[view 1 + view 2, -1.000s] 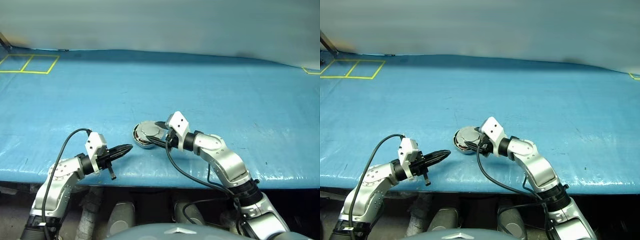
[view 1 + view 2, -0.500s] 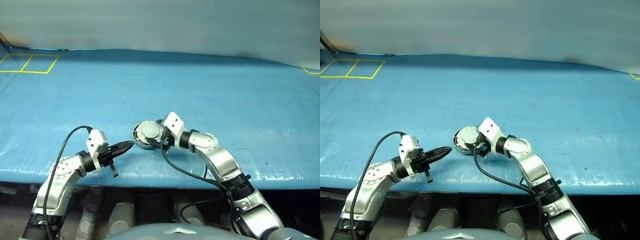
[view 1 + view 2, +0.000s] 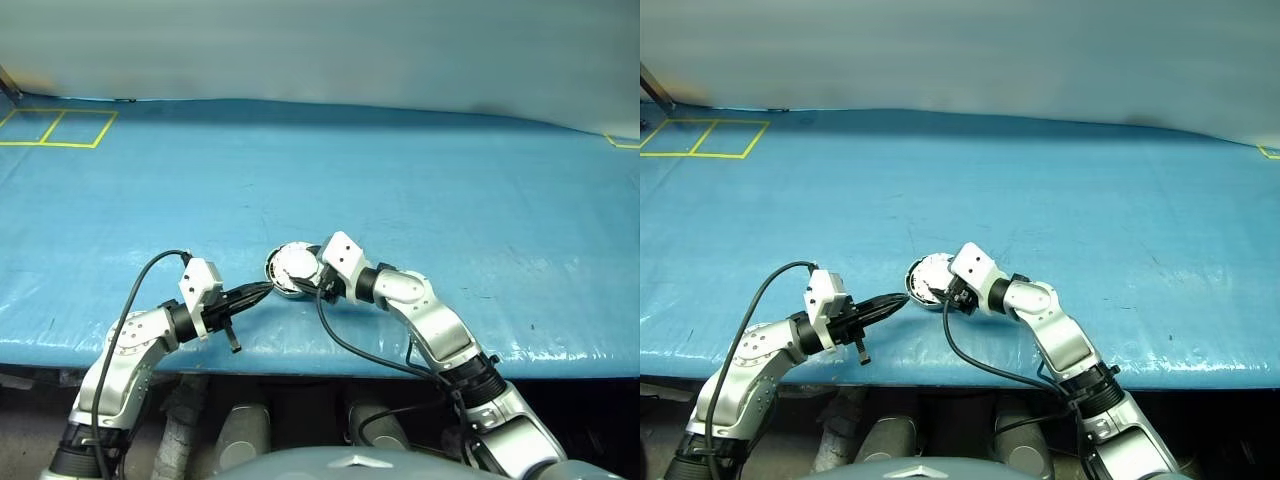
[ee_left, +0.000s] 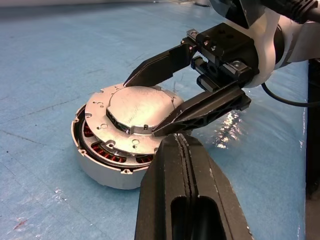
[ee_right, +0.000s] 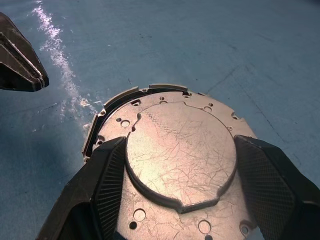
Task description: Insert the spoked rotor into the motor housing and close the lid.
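Note:
The motor housing (image 4: 102, 170) is a short silver cup showing copper windings, and it sits near the table's front edge. Its lid (image 5: 180, 150), a silver disc with a raised centre, lies flat on top. My right gripper (image 4: 142, 107) reaches over it from the right, with its black pads against both sides of the raised centre, closing on the lid. My left gripper (image 4: 181, 137) is shut and empty, its tip just short of the housing's left side (image 3: 283, 280). The spoked rotor is hidden.
The blue cover (image 3: 420, 190) spreads wide beyond the housing. Yellow tape squares (image 3: 55, 127) mark the far left corner. The table's front edge (image 3: 330, 350) runs just below both grippers. Black cables loop off each wrist.
The lid, tipped up a second ago, now lies flat on the housing. My right gripper has come a little left and down over it. The left gripper has moved slightly right.

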You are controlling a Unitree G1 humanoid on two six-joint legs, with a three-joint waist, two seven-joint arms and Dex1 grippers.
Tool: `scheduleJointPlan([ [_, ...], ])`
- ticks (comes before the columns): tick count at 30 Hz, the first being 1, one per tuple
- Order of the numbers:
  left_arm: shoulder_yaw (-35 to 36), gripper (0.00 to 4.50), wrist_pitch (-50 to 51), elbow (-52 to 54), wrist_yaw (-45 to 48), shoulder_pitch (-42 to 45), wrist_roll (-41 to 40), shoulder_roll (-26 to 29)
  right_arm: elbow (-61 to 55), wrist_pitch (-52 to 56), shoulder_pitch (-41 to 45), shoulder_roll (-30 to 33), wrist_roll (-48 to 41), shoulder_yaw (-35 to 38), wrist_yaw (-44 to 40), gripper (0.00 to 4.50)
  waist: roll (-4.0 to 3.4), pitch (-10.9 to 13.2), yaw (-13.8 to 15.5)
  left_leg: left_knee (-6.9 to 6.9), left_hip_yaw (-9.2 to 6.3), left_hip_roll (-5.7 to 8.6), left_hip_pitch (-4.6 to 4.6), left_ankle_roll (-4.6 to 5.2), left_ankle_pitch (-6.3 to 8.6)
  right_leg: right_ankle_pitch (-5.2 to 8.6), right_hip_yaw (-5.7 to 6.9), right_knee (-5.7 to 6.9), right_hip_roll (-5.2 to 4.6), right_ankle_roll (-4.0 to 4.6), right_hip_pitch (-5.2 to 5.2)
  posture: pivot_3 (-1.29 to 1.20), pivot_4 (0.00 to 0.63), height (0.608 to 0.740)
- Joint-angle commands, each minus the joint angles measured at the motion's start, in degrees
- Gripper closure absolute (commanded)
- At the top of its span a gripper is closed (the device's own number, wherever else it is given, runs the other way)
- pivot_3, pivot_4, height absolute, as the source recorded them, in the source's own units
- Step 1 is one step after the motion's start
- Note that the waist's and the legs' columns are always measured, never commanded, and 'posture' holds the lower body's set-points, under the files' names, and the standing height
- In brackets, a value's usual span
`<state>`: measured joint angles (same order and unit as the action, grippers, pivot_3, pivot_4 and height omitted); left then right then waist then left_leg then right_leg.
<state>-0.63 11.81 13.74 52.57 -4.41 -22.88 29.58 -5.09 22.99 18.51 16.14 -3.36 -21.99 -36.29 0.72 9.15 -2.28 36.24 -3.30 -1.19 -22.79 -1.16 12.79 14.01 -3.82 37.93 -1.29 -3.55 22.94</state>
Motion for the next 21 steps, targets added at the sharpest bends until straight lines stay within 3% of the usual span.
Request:
scheduleJointPlan([
  [1, 1.19, 4.5, -0.86, 1.33, -0.27, -0.49, -0.11, 0.83, -1.37, 1.08, 0.35, -1.37, -0.71, 0.13, 0.01, 1.45, 0.0, 0.0, -0.01, -0.02, 0.0, 0.0, 0.0, 0.0, 0.0, 0.01, 0.0, 0.0, 0.0, 0.02, 0.01, 0.0, 0.15, 0.74],
  [7, 2.69, 4.5, -0.64, 1.07, -1.31, -1.21, -0.54, 1.1, -2.8, 6.79, 1.95, -5.41, -4.22, 2.95, 1.21, 1.45, -0.01, 0.0, -0.07, -0.12, -0.02, -0.03, 0.0, 0.0, 0.0, 0.0, 0.01, 0.02, 0.03, 0.12, 0.06, 0.0, 0.15, 0.74],
  [21, 2.61, 4.5, -0.32, 0.33, -2.19, -1.46, -0.65, 0.56, 0.47, 13.2, 2.83, -5.86, 2.89, -0.82, 7.98, 1.45, -0.01, -0.01, -0.24, -0.11, 0.01, -0.06, 0.2, -0.05, -0.03, 0.13, 0.01, 0.05, 0.05, 0.07, -0.05, 0.0, 0.15, 0.74],
])
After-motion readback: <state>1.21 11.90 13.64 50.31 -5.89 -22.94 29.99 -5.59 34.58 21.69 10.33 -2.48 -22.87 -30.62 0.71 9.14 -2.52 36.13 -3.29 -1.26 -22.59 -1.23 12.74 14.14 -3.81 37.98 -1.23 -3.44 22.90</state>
